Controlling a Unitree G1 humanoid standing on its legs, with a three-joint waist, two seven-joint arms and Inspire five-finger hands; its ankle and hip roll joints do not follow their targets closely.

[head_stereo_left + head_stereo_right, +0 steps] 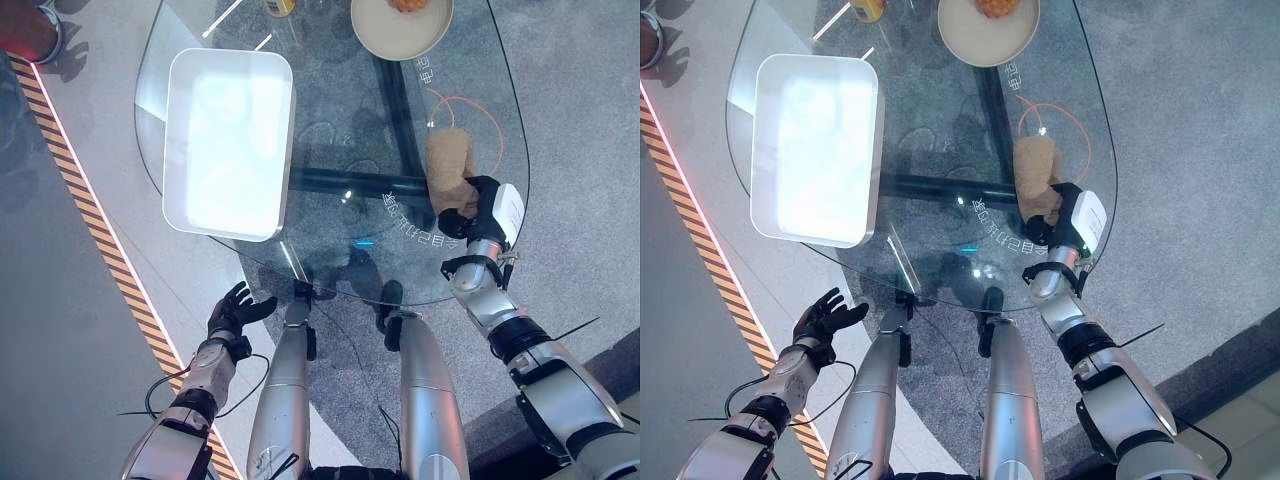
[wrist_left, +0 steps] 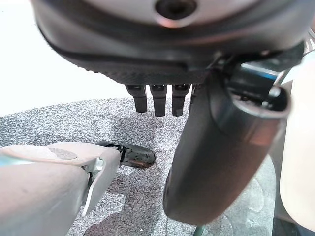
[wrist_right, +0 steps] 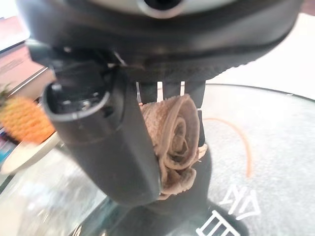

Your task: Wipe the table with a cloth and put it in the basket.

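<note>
Gripping now: the rolled brown cloth [image 3: 174,142] is clamped between thumb and curled fingers of the right hand [image 1: 480,205], near the glass table's [image 1: 330,150] right edge.
Cloth position: its free end is held over the glass ahead of the hand, pointing toward the table's far side; the bundle is kept low, so it is judged only just picked up.
Grip reasoning: a tight roll is held rather than a flat sheet, probably so that it can be carried without slipping out.
Left hand: the left hand [image 1: 235,310] is hung off the table's near edge, over the floor, fingers spread and relaxed, nothing carried.
Basket: the white rectangular basket [image 1: 228,140] is stood on the table's left half, open side up, well apart from the cloth; a clear run of glass is left between them.
Further out: a cream plate [image 1: 400,30] with something orange on it is set at the far edge; a yellow object [image 1: 280,6] is cut off beside it.
Stage, as judged: cloth just grasped and being carried; the drop into the basket is not yet done.
</note>
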